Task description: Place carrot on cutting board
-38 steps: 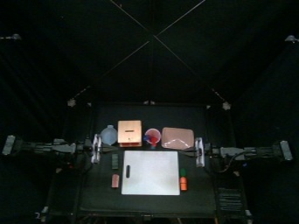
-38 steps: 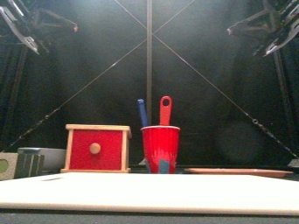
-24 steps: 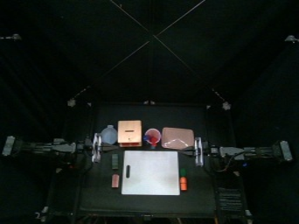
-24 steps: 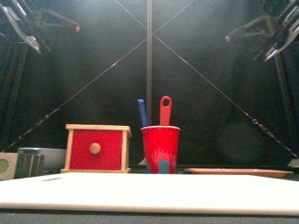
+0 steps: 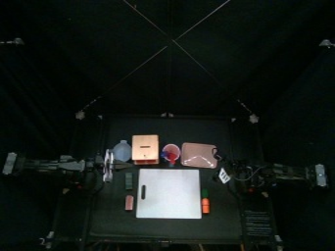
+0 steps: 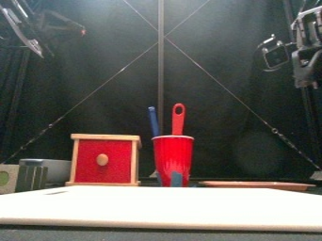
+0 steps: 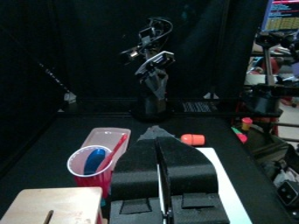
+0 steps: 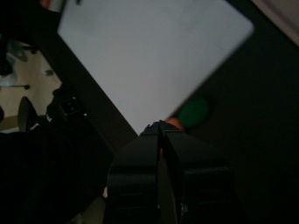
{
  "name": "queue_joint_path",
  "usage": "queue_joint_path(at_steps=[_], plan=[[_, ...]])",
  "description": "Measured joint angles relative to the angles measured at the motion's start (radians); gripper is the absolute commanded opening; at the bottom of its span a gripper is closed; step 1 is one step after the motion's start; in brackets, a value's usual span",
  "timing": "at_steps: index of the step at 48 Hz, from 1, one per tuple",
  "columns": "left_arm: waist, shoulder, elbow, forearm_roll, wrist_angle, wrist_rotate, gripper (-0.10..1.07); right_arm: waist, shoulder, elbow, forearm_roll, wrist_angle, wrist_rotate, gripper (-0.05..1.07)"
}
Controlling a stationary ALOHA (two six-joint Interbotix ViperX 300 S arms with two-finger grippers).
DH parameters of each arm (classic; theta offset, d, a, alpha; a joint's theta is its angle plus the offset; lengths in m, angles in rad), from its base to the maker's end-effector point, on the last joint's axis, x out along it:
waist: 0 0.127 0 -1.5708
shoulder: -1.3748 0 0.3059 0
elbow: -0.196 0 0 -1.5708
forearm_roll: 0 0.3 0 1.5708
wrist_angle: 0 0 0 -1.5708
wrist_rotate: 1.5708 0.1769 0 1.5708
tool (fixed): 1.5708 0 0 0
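The carrot (image 5: 207,206) is a small orange-red stick on the table by the right edge of the white cutting board (image 5: 169,193). It also shows in the left wrist view (image 7: 193,138), beyond the board (image 7: 222,179). My right gripper (image 5: 224,175) is shut and empty, and it hangs by the board's right back corner, behind the carrot. In the right wrist view its jaws (image 8: 159,129) point down at the board (image 8: 152,52), with a bit of orange beside their tips. My left gripper (image 5: 108,167) is shut and empty, left of the board. In the front view the carrot is hidden.
A red cup (image 6: 172,160) with a red and a blue utensil, a red wood-framed box (image 6: 104,160) and a pinkish tray (image 5: 198,153) stand behind the board. A duller pinkish-red piece (image 5: 129,202) and a small green thing (image 5: 127,181) lie left of the board.
My right arm has turned and dropped toward the board's right side, nearer the table's front. The left arm, the carrot and the board have not moved.
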Motion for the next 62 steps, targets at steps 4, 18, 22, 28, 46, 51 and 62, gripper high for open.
queue_joint_path(at_steps=[4,18,22,28,46,51,62], plan=[[0.003,0.0,0.003,0.0,0.0,0.002,0.03,0.003,0.0,-0.028,-0.048,0.114,0.155,0.11],[0.011,0.0,0.005,0.002,0.005,0.002,0.03,0.175,0.021,-0.035,-0.146,0.238,0.603,0.11],[0.021,0.0,0.006,0.006,0.015,0.002,0.03,0.244,0.052,-0.035,-0.16,0.239,0.712,0.12],[0.049,0.0,0.006,0.032,0.025,0.003,0.03,0.339,0.104,-0.044,-0.193,0.239,0.851,0.22],[0.114,0.0,0.032,0.058,0.025,0.003,0.03,0.546,0.218,-0.064,-0.33,0.08,1.134,0.86],[0.12,0.002,0.043,0.057,0.025,0.003,0.03,0.571,0.261,-0.031,-0.328,-0.035,1.157,0.99],[0.12,0.002,0.048,0.058,0.02,0.003,0.03,0.572,0.379,-0.015,-0.287,-0.141,1.166,1.0]])
